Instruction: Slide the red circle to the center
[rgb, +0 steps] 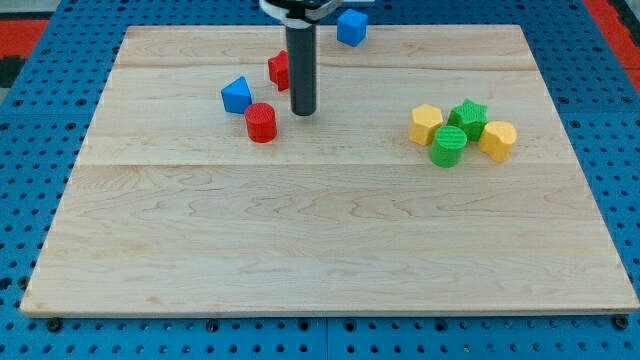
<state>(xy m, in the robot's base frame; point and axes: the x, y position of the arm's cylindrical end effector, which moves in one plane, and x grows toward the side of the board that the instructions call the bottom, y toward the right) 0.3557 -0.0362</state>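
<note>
The red circle (261, 122) lies on the wooden board (320, 230), left of the middle and in the upper half. My tip (303, 111) is just to its upper right, a small gap apart. A blue triangular block (236, 95) sits to the circle's upper left. A red star block (279, 68) is partly hidden behind my rod.
A blue cube (351, 27) lies at the top edge. At the right is a cluster: a yellow block (425, 124), a green star (468, 116), a green cylinder (448, 146) and another yellow block (497, 140).
</note>
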